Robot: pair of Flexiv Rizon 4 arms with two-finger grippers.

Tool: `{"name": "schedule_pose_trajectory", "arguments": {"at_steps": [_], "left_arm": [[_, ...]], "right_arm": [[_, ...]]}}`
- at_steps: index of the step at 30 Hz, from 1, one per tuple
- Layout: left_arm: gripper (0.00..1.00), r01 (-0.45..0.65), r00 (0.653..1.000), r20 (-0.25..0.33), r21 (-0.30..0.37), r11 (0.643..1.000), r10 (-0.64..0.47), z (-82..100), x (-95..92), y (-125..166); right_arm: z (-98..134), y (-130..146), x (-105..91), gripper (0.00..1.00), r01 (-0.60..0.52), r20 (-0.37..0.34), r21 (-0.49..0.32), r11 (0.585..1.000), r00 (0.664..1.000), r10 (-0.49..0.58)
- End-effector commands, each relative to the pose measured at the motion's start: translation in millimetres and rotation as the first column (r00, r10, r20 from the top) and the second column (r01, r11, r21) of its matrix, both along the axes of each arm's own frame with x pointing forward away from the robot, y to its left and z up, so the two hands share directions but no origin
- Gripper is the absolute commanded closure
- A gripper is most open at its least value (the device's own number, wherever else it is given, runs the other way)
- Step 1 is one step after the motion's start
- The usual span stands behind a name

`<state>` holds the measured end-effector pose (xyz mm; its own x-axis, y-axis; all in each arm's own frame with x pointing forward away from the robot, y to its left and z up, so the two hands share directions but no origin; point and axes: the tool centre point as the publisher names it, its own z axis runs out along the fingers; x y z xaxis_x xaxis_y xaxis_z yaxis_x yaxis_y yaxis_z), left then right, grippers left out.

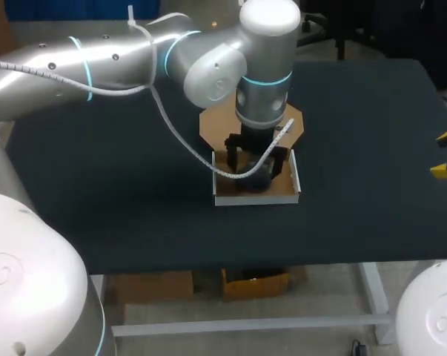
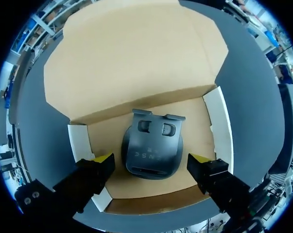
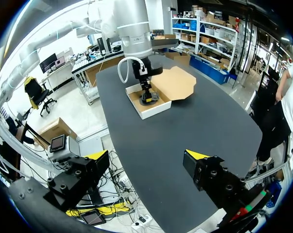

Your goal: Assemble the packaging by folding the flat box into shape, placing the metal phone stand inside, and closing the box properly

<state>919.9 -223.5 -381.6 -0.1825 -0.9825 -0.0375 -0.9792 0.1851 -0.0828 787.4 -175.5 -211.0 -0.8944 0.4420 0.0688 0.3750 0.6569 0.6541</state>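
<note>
Left gripper (image 2: pixel 151 162): spread wide around phone stand (image 2: pixel 152 150), not touching it.
Right gripper (image 3: pixel 147 156): fingers apart, empty.
Box (image 2: pixel 221 121): interior half hidden from overhead.

Phone stand (image 2: pixel 152 154) inside box (image 2: pixel 222 127)

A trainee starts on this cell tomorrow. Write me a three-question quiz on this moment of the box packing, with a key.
1. Multiple choice. Where is the phone stand? A. inside the box; B. beside the box; C. held up above the box.
2. True or false: the lid flap is open, not folded over the stand.
3. Short answer: which gripper is over the box, and are its fingers open or shut?
Key: 1 A. 2 true. 3 the left gripper, open, with one finger on each side of the stand and apart from it.
</note>
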Motion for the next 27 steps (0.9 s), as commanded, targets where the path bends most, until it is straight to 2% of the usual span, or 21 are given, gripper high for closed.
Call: {"name": "schedule_pose_trajectory", "arguments": {"at_steps": [1,13,27], "left_arm": [[0.00,-0.027,1.000,-0.006,0.003,1.000,0.027,2.3,-4.3,-4],[0.00,-0.095,0.995,-0.028,-0.047,0.994,0.094,4.5,-12.9,-11],[0.00,-0.203,0.979,-0.027,-0.049,0.978,0.201,-3.2,-15.8,-13]], "right_arm": [[1,0,-0.9,0.00,-0.001,0.000,0.001,1.000,1.000,0.001],[1,0,-0.9,0.00,-0.001,0.000,0.001,1.000,1.000,0.001],[1,0,-0.9,0.00,-0.001,0.000,0.001,1.000,1.000,0.001]]}}
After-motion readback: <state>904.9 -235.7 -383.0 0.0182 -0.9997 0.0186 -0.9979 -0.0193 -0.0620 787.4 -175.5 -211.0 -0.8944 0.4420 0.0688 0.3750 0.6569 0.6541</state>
